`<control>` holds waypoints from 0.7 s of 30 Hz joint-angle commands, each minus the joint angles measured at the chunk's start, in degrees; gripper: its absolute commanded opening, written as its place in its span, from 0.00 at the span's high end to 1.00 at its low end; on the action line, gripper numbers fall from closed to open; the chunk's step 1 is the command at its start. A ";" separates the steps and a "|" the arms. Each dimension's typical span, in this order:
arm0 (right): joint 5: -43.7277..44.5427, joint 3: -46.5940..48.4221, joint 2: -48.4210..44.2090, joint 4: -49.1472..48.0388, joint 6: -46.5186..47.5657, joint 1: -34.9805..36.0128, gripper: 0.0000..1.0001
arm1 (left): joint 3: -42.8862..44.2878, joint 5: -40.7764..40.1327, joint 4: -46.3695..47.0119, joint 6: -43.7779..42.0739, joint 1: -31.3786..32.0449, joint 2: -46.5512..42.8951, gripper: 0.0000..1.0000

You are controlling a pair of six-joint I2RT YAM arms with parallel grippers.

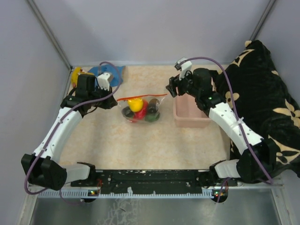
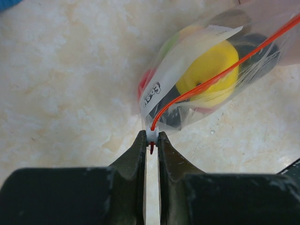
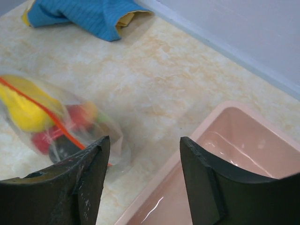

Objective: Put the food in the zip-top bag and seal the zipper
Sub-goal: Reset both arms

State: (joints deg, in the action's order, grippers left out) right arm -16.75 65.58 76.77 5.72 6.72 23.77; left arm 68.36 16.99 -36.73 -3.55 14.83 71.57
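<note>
The clear zip-top bag (image 1: 140, 110) is held up at the table's middle with the food (image 1: 136, 106) inside: yellow, red, green and dark round toy fruits. Its red-orange zipper (image 1: 141, 97) runs along the top edge. My left gripper (image 2: 152, 140) is shut on the white slider tab at the zipper's (image 2: 220, 75) left end; the yellow fruit (image 2: 211, 72) shows through the bag. My right gripper (image 3: 143, 143) is open and empty, above the table between the bag (image 3: 61, 126) and the pink tub, right of the zipper's (image 3: 42, 112) end.
A pink rectangular tub (image 1: 191, 115) stands right of the bag, also in the right wrist view (image 3: 225, 154). A blue cloth (image 1: 110, 72) with a yellow toy (image 1: 75, 75) lies at the back left. A black flowered cloth (image 1: 262, 93) is heaped along the right side.
</note>
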 commanded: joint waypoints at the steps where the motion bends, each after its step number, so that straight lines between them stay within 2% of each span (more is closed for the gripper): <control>1: 9.30 1.74 -5.14 1.69 -3.80 -0.88 0.36 | -1.45 5.32 -1.55 8.40 -1.49 -0.18 0.98; 5: 16.39 -2.19 -9.66 0.60 -5.32 -1.09 0.30 | -1.43 4.22 -1.58 9.89 -1.56 -1.59 0.89; 10: 23.15 -7.52 -16.69 -2.13 -6.41 -1.16 0.24 | -2.80 1.68 1.39 10.55 -1.56 -5.63 0.71; 15: 26.68 -12.55 -24.12 -3.62 -8.18 -1.18 0.23 | -4.10 0.59 2.34 10.98 -1.56 -8.75 0.58; 21: 30.14 -18.28 -31.74 -0.95 -12.62 -1.18 0.23 | -8.38 -0.14 5.27 13.34 -1.56 -14.46 0.52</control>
State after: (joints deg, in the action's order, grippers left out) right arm 9.02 49.45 49.23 5.41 -2.13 22.96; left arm 63.00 17.98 -34.68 7.38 13.65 60.88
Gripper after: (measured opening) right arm 0.771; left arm 0.468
